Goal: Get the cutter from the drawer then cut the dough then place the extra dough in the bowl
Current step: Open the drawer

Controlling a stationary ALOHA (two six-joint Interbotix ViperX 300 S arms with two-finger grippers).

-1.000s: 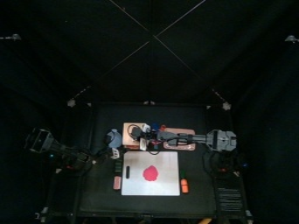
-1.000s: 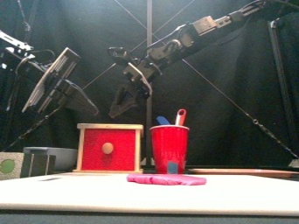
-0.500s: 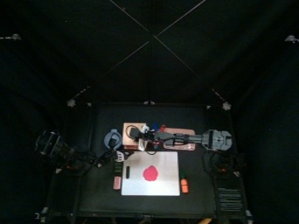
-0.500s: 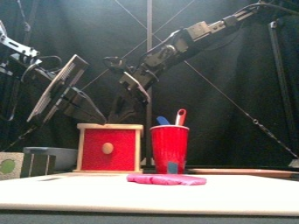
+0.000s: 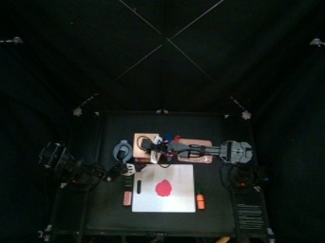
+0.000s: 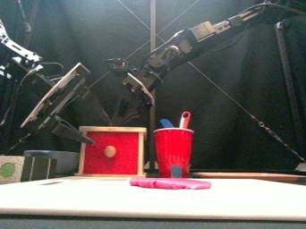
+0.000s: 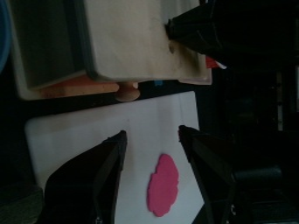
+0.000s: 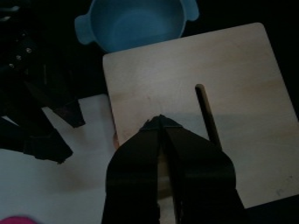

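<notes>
The pale wooden box [image 6: 111,150] with its red drawer front stands behind the white cutting board [image 5: 181,201]. A flat pink-red dough disc [image 5: 165,186] lies on the board. My left gripper [image 7: 155,144] is open, its jaws spread wide over the board in front of the drawer knob [image 7: 126,90]. It holds nothing. My right gripper [image 8: 162,122] is shut and hovers above the box top [image 8: 193,74], near the slot. No cutter is in view. The blue-grey bowl [image 8: 135,22] sits beside the box on its left.
A red cup [image 6: 174,152] with a blue and a red toy knife stands right of the box. A small pink thing lies beside the board's left edge, an orange one beside its right. The two arms are close together over the box.
My left gripper has opened from shut to wide and has come lower toward the drawer front. The right arm has also come lower.
</notes>
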